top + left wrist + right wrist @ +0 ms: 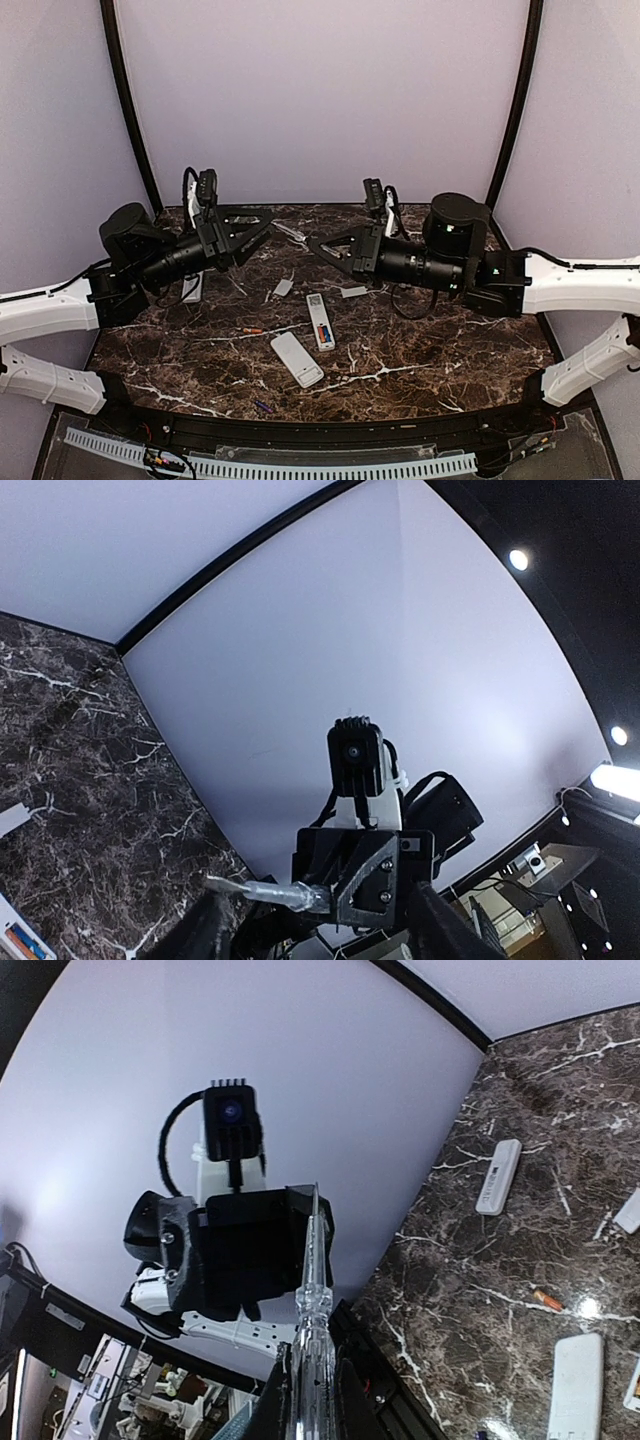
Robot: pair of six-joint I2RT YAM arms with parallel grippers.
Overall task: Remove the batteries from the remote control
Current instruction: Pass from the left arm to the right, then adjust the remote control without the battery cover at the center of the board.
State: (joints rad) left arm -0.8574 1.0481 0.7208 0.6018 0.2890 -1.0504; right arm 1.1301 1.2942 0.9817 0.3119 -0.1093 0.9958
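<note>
Left tool: released, fingers well apart, nothing between them. Hangs above the far left part of the dark marble desk and faces the right tool.

Right tool: clenched on the screwdriver, grasping it by the clear handle. Holds it about level above the desk, metal tip towards the left tool and very near to it. Touching or not, cannot tell.

Open remote: white, lies flat near the middle of the desk, between the two arms, cover off. Inside its compartment: batteries, orange and blue as far as visible. How exactly arranged, cannot tell.

Second remote: white, flat, just beside the open remote on its left and nearer to the arm bases, turned at a slant.

Third remote: white, on the left part of the desk, half hidden under the left arm.

Orange battery: loose on the desk, left of the open remote and apart from it. Purple battery: loose too, close to the near edge, well apart from all three remotes.

Covers: two small flat white pieces on the desk, beyond the remotes and below the tools. One to the left of the open remote's far end, the other cover to the right of it. Both apart from the remotes.
</note>
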